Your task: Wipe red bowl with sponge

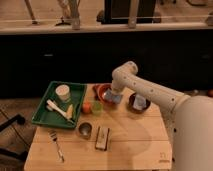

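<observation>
The red bowl point(102, 92) sits on the wooden table point(135, 150) near its back edge, just right of the green tray. My gripper point(114, 96) reaches down from the white arm onto the bowl's right side. It is shut on the pale blue sponge point(113, 99), which rests against the bowl's right rim and partly covers it. The right part of the bowl is hidden behind the gripper and sponge.
A green tray point(42, 116) at the left holds a white cup point(62, 92) and utensils. A dark bowl point(138, 104) with a whiter bluish piece stands right of the gripper. A green cup point(96, 106), metal cup point(85, 129), brown-and-white block point(102, 138) and fork point(56, 144) lie in front.
</observation>
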`<state>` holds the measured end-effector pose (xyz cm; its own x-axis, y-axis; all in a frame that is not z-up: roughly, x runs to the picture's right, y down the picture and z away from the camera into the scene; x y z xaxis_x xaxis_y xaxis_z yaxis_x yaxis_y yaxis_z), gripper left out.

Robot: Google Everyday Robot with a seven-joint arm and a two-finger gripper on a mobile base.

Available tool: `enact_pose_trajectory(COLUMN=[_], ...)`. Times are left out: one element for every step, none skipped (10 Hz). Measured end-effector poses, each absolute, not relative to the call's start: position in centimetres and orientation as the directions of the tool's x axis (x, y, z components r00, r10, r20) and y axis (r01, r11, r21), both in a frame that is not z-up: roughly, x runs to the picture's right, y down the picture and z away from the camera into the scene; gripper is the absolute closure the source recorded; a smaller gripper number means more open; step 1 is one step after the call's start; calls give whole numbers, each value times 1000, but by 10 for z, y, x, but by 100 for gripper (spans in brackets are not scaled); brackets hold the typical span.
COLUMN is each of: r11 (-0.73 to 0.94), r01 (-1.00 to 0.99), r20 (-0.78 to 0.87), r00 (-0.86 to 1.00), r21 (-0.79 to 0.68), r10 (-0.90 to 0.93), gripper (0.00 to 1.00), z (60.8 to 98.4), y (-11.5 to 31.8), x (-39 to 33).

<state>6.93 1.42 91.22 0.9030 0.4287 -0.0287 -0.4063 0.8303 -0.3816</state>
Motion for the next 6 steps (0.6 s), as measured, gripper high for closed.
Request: enact_pose_trajectory(r11=[833,838,843,845,848,850], r01=[-403,-395,-393,-392,-388,-388], r20=[-38,-43,-55,-60,-63,-65], r00=[906,911,914,915,917,918], r21=[-379,-375,-369,-365,-362,-357], r10=[422,410,402,398,393,392], gripper=[98,98,98,98,98,98], z=[909,906,903,901,900,899], y=[12,9,6,4,2,0], x=[64,57,57,57,52,49])
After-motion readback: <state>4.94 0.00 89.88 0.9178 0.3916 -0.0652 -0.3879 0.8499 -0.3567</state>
